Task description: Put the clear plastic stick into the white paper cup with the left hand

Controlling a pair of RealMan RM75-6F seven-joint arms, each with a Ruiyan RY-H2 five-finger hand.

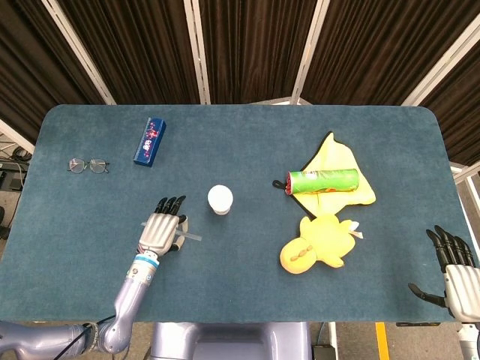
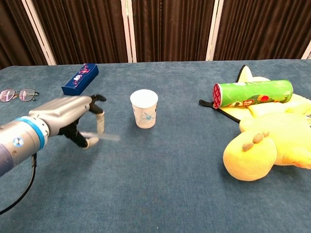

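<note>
White paper cup w/ blue print [image 2: 144,108] upright on blue felt desk [image 2: 175,184], mouth open; interior looks white, contents can't tell. Clear plastic stick [image 2: 103,136]: thin, transparent, approx. horizontal, lifted off desk, left of cup and apart from it. Left hand [image 2: 73,119] pinches stick betw. thumb and fingers, palm down, forearm low from near-left. Right hand [image 1: 452,268] at near-right desk edge, fingers spread, holding nothing.
</note>
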